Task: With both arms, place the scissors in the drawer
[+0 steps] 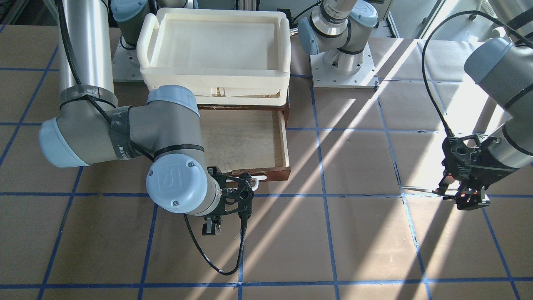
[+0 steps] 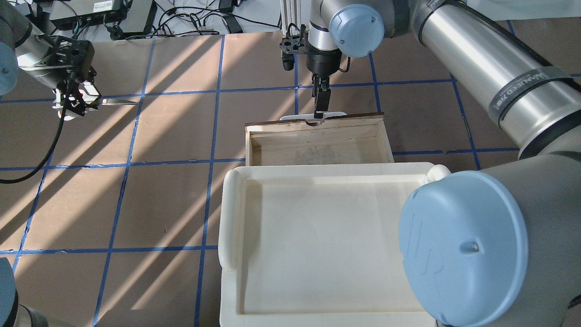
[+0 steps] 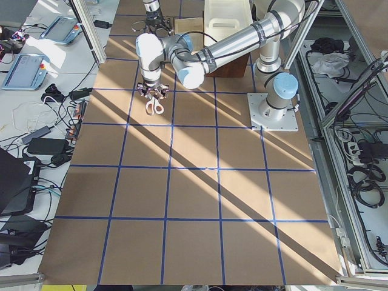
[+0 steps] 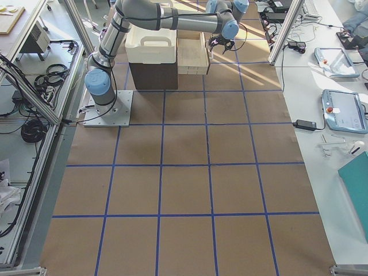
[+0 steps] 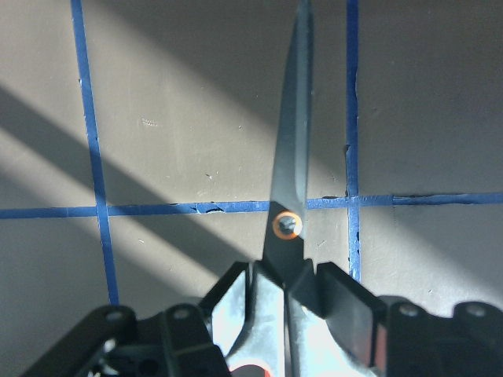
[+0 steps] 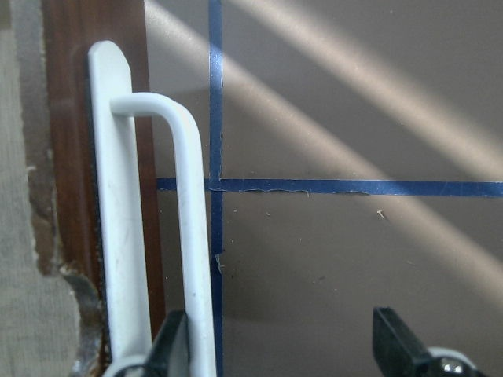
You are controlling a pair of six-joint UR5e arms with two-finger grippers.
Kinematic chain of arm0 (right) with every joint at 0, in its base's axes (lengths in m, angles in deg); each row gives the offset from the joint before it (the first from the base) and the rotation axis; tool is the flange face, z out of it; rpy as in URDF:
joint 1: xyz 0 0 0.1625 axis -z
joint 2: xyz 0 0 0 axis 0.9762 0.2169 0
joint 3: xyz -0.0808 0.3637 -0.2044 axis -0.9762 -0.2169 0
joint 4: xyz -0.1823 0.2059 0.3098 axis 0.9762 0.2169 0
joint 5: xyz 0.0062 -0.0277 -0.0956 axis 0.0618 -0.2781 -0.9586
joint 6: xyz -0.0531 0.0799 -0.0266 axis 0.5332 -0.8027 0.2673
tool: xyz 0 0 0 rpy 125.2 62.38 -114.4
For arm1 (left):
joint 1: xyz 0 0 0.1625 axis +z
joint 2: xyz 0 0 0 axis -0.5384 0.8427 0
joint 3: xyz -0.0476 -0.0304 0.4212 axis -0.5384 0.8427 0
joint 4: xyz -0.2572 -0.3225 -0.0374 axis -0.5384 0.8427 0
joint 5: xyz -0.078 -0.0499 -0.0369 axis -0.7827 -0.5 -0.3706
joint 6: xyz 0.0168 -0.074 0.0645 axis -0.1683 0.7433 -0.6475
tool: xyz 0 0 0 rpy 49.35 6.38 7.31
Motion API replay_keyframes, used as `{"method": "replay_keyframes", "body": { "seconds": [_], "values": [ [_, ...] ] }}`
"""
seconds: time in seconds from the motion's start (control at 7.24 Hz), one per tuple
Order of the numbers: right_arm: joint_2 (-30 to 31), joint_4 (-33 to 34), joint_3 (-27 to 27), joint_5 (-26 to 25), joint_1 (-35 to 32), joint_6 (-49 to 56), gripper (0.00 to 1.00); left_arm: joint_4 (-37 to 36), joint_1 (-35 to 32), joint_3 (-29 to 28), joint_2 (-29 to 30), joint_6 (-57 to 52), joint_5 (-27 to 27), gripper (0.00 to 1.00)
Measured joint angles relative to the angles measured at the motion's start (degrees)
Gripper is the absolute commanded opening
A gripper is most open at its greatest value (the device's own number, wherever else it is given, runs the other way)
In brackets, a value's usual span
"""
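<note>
My left gripper (image 2: 75, 102) is shut on the scissors (image 2: 119, 102) and holds them above the table, far to the left of the drawer. The dark blades point level towards the drawer side. In the left wrist view the fingers (image 5: 346, 294) clamp the scissors (image 5: 292, 165) just behind the pivot. The drawer (image 2: 354, 119) stands pulled open, its pale inside bare. My right gripper (image 2: 319, 111) is open and points down at the white handle (image 2: 290, 118). In the right wrist view the handle (image 6: 189, 204) lies just inside one finger (image 6: 174, 345).
A cream-white plastic tray (image 2: 231, 218) sits on top of the cabinet, above and behind the open drawer. The right arm's elbow (image 1: 175, 125) hangs over part of the drawer. Brown table with blue tape lines lies all around.
</note>
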Motion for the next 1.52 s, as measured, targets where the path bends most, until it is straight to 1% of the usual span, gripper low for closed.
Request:
{"method": "replay_keyframes", "body": {
  "seconds": [0.55, 0.83, 0.97, 1.11, 1.24, 1.38, 1.52],
  "values": [
    [0.37, -0.21, 0.15, -1.94, 2.01, 1.06, 1.0, 0.4, -1.68, 0.0, -0.4, 0.61, 0.16, 0.0],
    [2.48, -0.3, 0.31, -3.75, 3.81, 1.31, 1.0, 0.52, -2.1, 0.0, -0.38, 0.74, 0.17, 0.0],
    [4.58, -0.3, 0.53, -4.51, 4.73, -0.5, 1.0, 0.52, -2.17, 0.0, -0.36, 0.76, 0.19, 0.0],
    [6.94, -0.33, 0.97, -5.55, 5.65, -4.95, 1.0, 0.52, -2.29, 0.0, -0.4, 1.12, 0.19, 0.0],
    [9.49, -0.31, 2.18, -6.49, 6.54, -11.53, 1.0, 0.77, -2.91, 0.0, -0.78, 2.4, 0.16, 0.0],
    [12.37, -0.17, 4.17, -6.98, 7.28, -19.41, 1.0, 1.31, -4.49, 0.0, -1.48, 4.42, 0.38, 0.0],
    [15.65, 0.03, 6.51, -7.77, 7.92, -29.76, 1.0, 1.88, -7.13, 0.0, -2.11, 6.77, 0.79, 0.0]
  ]
}}
